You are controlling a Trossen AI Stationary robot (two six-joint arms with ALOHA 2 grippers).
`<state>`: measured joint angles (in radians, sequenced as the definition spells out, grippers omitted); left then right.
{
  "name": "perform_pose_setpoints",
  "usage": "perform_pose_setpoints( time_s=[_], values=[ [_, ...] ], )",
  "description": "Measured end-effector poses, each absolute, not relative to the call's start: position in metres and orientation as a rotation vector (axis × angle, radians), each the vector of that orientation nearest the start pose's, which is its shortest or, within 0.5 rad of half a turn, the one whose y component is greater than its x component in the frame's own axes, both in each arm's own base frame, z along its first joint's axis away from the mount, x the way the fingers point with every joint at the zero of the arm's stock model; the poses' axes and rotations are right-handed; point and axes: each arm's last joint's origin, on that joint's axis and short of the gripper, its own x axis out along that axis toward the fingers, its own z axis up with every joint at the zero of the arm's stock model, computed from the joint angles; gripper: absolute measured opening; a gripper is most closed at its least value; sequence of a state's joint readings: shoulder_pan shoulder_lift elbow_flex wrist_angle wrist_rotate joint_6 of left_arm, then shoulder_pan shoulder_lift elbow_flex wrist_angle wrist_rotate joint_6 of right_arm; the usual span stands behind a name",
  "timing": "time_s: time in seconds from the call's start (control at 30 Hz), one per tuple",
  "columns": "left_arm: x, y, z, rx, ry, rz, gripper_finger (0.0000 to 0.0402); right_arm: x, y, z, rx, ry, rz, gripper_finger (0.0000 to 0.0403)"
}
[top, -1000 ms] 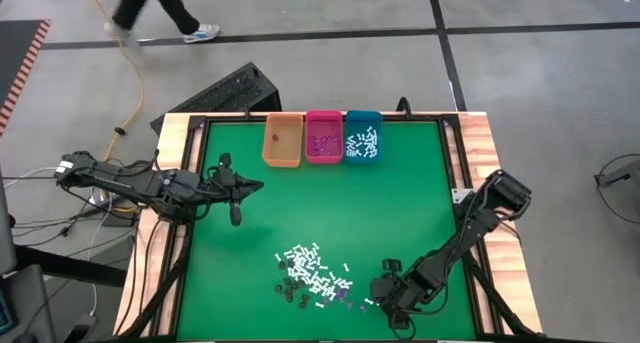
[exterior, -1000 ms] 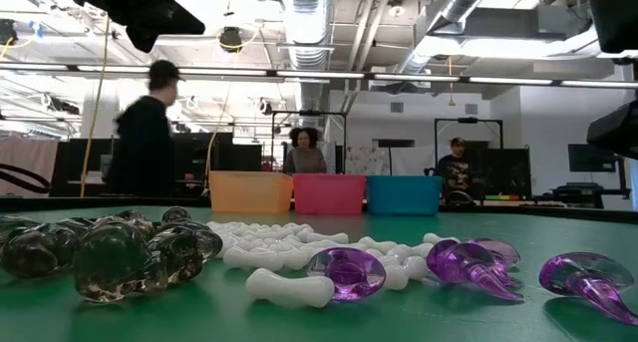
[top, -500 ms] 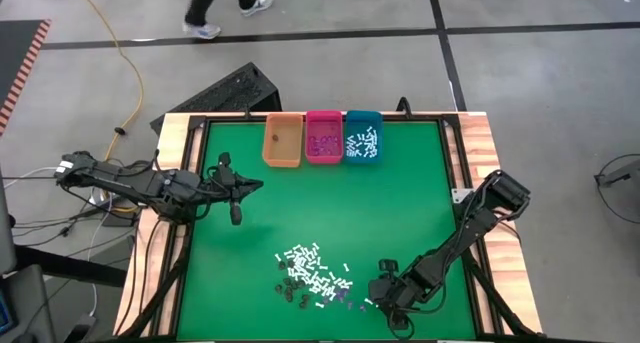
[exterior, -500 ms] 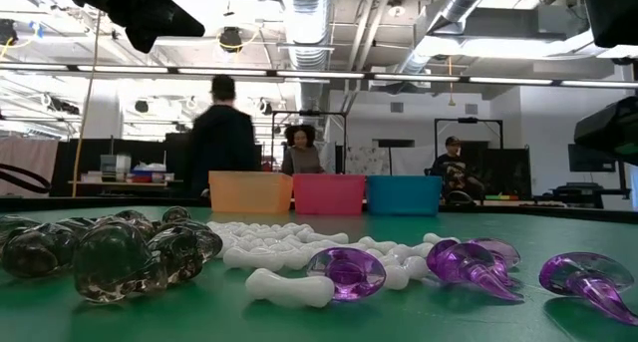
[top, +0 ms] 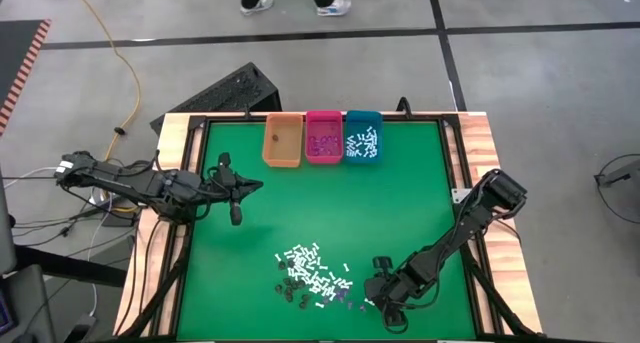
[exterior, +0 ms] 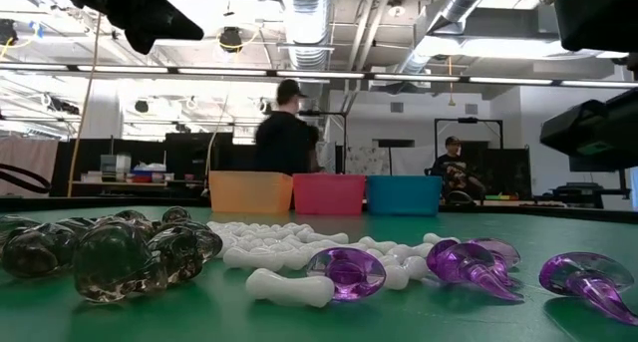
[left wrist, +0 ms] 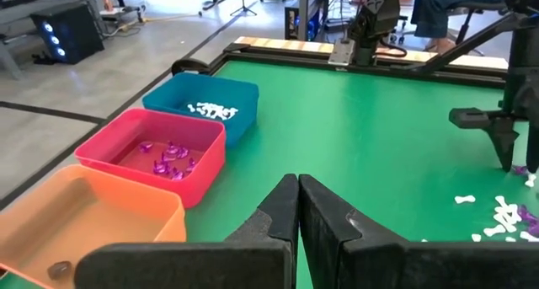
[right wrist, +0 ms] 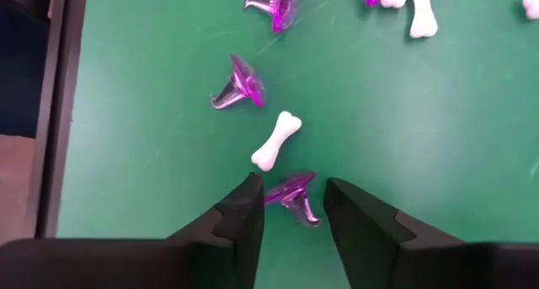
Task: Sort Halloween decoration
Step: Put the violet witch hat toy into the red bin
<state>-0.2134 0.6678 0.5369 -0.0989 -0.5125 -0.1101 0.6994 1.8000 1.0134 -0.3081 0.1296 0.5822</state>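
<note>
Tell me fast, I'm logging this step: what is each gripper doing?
Left gripper: shut, holding nothing, above the green table.
Right gripper: open, fingers either side of a purple piece, not yet gripping.

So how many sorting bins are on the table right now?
3, side by side at the table's far edge: the orange bin on the left, the pink bin in the middle, the teal bin on the right. None look hidden.

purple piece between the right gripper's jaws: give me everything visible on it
A small translucent purple plastic cone-shaped piece with a flared rim, lying on its side on the green table mat. It sits in the gap of the right gripper, whose open jaws flank it without clearly touching. A white bone-shaped plastic piece lies just beyond it, apart.
</note>
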Motion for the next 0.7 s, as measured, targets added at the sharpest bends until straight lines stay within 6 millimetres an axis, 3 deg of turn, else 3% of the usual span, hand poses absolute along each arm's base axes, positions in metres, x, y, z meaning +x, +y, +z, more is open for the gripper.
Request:
perform_pose_setpoints(
  time_s=[0.37,0.57,0.7],
  values=[
    [0.153,-0.019,0.272,-0.026,0.215,0.310,0.0000,0.267,0.209,0.144,0.058,1.087,0.149,0.0058],
    [0.153,-0.019,0.272,-0.025,0.215,0.310,0.0000,0.279,0.194,0.143,0.087,1.093,0.116,0.0019],
    [0.153,-0.019,0.272,-0.009,0.217,0.308,0.0000,0.286,0.184,0.143,0.077,1.084,0.108,0.0016]
  ],
)
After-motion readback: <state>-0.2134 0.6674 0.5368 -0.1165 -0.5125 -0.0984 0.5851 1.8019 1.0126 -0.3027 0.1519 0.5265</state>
